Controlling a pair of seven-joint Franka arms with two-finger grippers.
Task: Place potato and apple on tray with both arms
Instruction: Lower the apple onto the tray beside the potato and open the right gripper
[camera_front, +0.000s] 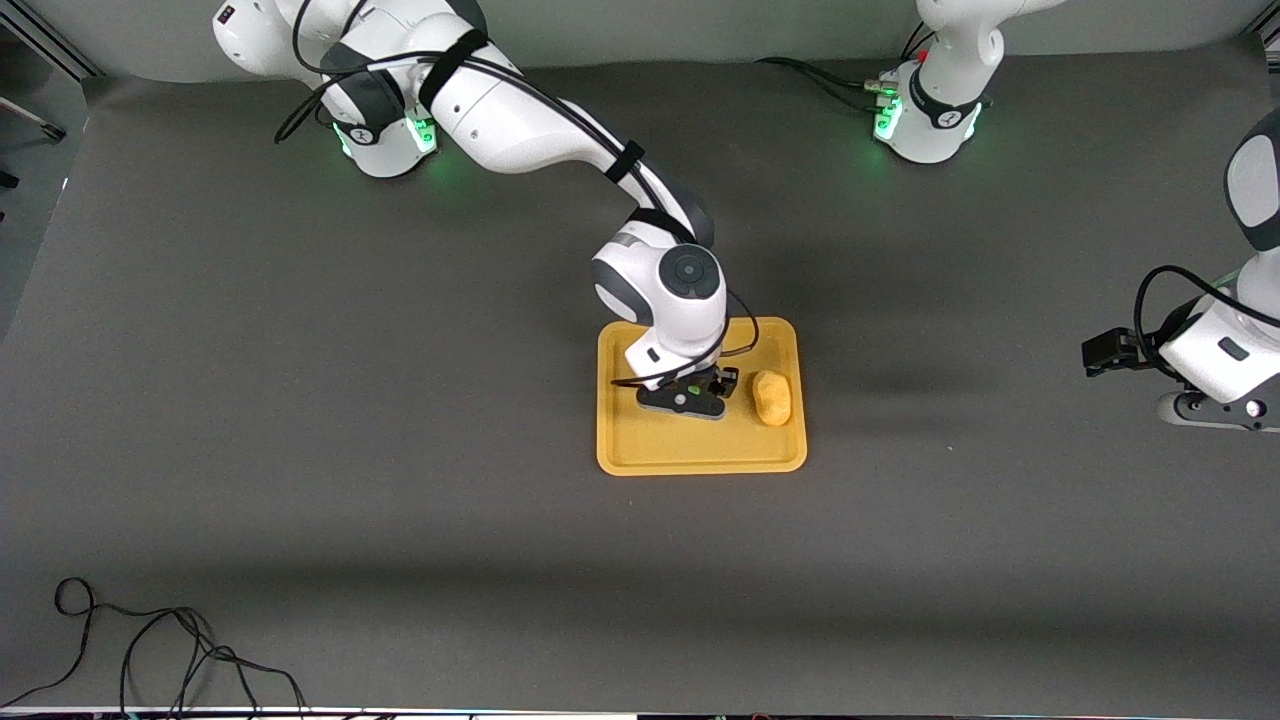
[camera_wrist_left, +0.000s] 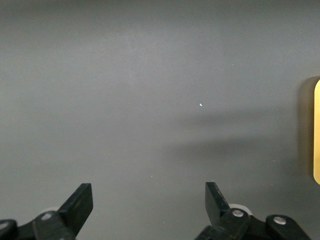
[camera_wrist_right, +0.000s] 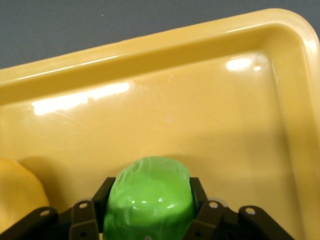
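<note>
The yellow-orange tray (camera_front: 700, 455) lies in the middle of the table. The potato (camera_front: 771, 397) lies in it, toward the left arm's end. My right gripper (camera_front: 700, 385) is down over the tray beside the potato and is shut on the green apple (camera_wrist_right: 150, 200). In the right wrist view its fingers (camera_wrist_right: 102, 192) clamp the apple's sides low over the tray floor (camera_wrist_right: 200, 125), with the potato (camera_wrist_right: 17, 195) at the edge. I cannot tell whether the apple touches the tray. My left gripper (camera_wrist_left: 147, 195) is open and empty over bare table, waiting at its own end (camera_front: 1195, 408).
The table is a dark grey mat. A loose black cable (camera_front: 150, 650) lies at the corner nearest the front camera, at the right arm's end. The tray's edge (camera_wrist_left: 317, 130) shows in the left wrist view.
</note>
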